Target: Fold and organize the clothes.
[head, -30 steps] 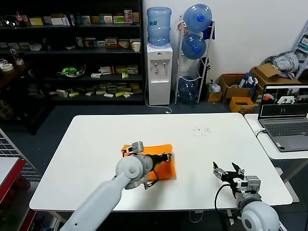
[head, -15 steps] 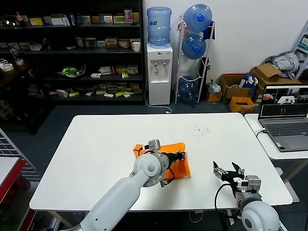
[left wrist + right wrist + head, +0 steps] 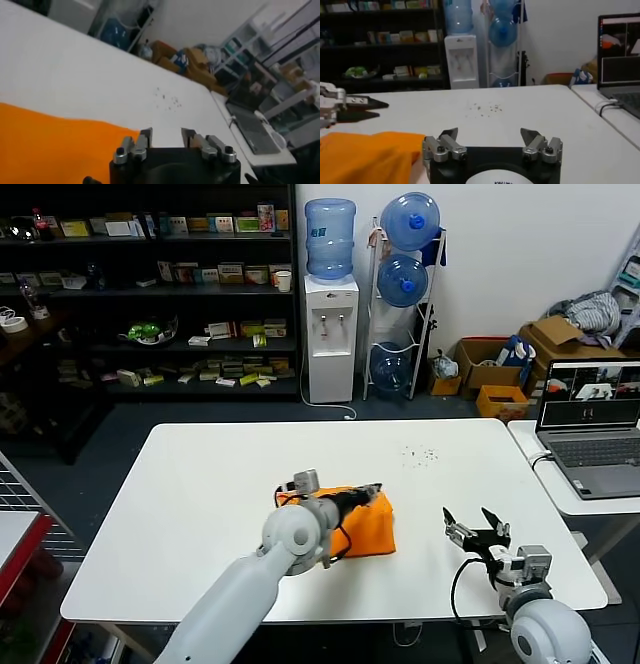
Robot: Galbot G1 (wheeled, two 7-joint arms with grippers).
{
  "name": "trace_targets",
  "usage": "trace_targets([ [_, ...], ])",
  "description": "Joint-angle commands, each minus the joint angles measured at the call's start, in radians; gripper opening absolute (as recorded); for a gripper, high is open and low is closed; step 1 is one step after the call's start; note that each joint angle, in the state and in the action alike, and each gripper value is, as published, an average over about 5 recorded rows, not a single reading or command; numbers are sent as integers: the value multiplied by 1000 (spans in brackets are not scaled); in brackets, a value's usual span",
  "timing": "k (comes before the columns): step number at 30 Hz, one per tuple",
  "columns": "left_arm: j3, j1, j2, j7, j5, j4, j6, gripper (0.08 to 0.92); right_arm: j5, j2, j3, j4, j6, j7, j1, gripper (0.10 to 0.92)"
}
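T-shirt: the orange T-shirt lies near the middle of the white table, a little toward my right side, already folded into a compact, thick rectangle; no white lettering shows from here.

Left gripper: my left gripper hangs just above the shirt's far edge. In the left wrist view my fingers stand a small gap apart with nothing between them — orange cloth lies below and to one side, not in the grip.

Right gripper: my right gripper waits over bare table near the front edge, beside the shirt but apart from it, spread wide and empty.

Progress: I judge the folding largely done — the shirt reads as a tidy packet, not a spread garment. What may be left is a last squaring of its edges or setting it in a final spot; I cannot tell from here whether a further fold is wanted.

Surroundings: a scatter of small dark specks sits on the far right part of the table, and an open laptop stands on a side table to my right.
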Motion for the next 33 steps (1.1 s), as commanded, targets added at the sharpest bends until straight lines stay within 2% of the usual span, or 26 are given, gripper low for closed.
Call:
trace_targets([
  [1,-509,548,268,493,628,-290,-442,518,-58,-16,159,-56,203,-276,-53,823],
  [3,-643,684,256,541,680,-303,-536,579,-76,10,199,-63,250,-302,-81,823],
  [6,-807,830,189,588,728,-327,-642,666,-109,67,252,-69,318,-330,-125,823],
  [9,-916,903,122,618,763,-351,-705,751,-153,124,289,-73,373,-349,-161,823],
  [12,-977,931,107,633,763,-360,-723,807,-192,158,311,-74,411,-361,-189,823],
  [16,-979,951,147,637,737,-361,-709,821,-216,172,333,-81,429,-369,-204,823],
  [21,-903,966,184,621,735,-360,-710,823,-220,175,344,-87,435,-362,-203,823],
  [33,-862,936,143,612,754,-352,-717,823,-255,207,342,-101,461,-347,-207,823],
])
